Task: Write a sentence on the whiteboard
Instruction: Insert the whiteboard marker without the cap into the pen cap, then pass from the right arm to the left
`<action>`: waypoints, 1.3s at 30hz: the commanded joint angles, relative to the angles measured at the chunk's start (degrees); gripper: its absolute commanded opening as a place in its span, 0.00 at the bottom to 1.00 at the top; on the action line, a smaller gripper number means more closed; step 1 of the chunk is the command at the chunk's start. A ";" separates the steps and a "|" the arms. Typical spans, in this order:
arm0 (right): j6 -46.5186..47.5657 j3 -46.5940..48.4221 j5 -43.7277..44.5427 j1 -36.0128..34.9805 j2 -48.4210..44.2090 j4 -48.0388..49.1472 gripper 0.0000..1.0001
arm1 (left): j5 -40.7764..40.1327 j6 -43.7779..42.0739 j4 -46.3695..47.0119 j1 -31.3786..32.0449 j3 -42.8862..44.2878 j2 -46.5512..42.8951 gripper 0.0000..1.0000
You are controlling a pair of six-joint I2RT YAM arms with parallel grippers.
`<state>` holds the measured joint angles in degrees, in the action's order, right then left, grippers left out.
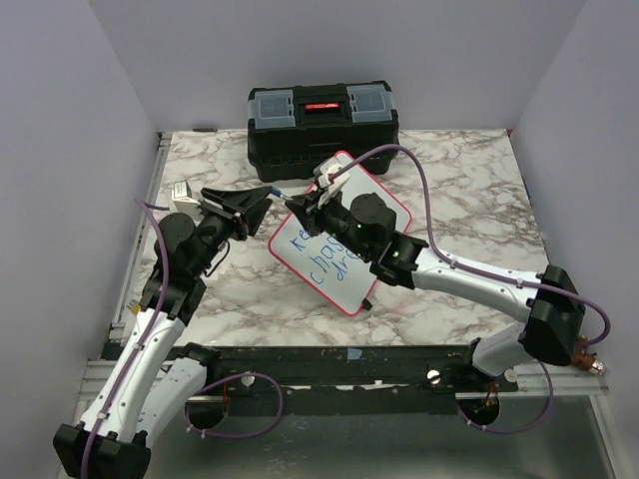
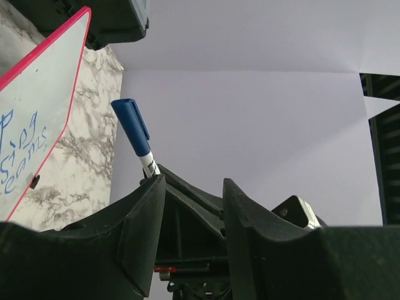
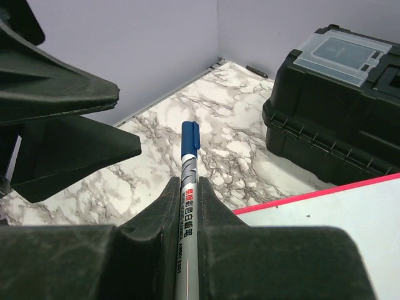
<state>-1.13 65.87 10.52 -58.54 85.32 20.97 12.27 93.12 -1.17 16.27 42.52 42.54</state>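
Observation:
The whiteboard (image 1: 384, 205) with its red rim lies tilted on the marble table in front of the toolbox. The blue sentence (image 1: 321, 254) shows in slanted lines, partly covered by my right arm. It also shows in the left wrist view (image 2: 22, 147) on the whiteboard (image 2: 50, 81). My right gripper (image 1: 294, 206) is shut on a silver marker (image 3: 189, 164) with its blue cap (image 3: 190, 134) on, held above the board's left corner. My left gripper (image 1: 264, 208) is open and empty, its jaws facing the cap (image 2: 132, 125), close to it but not touching.
A black toolbox (image 1: 321, 125) with clear lid compartments stands at the back; it also shows in the right wrist view (image 3: 331, 106). A small yellow object (image 1: 182, 190) lies at the table's left edge. Purple walls stand on three sides.

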 commanded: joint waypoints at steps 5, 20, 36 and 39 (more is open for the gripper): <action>-9.76 -2.94 5.11 -0.37 -7.13 2.79 0.01 | -0.93 -6.78 18.24 0.16 -7.26 -4.11 0.57; -20.34 -5.43 0.43 -0.34 -11.14 6.05 0.01 | 3.00 -7.21 47.90 0.16 -16.12 -0.36 0.63; -21.80 -4.69 -3.56 -0.35 -9.05 6.71 0.01 | 5.53 -6.30 51.81 2.42 -14.41 5.30 0.61; -21.95 -4.61 -4.14 -0.35 -8.69 6.80 0.01 | 5.24 -6.12 51.93 2.80 -14.14 5.70 0.56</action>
<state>-22.46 61.17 8.34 -58.54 75.61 25.89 16.40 86.65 47.33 18.35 26.57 47.81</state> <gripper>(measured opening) 0.120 0.599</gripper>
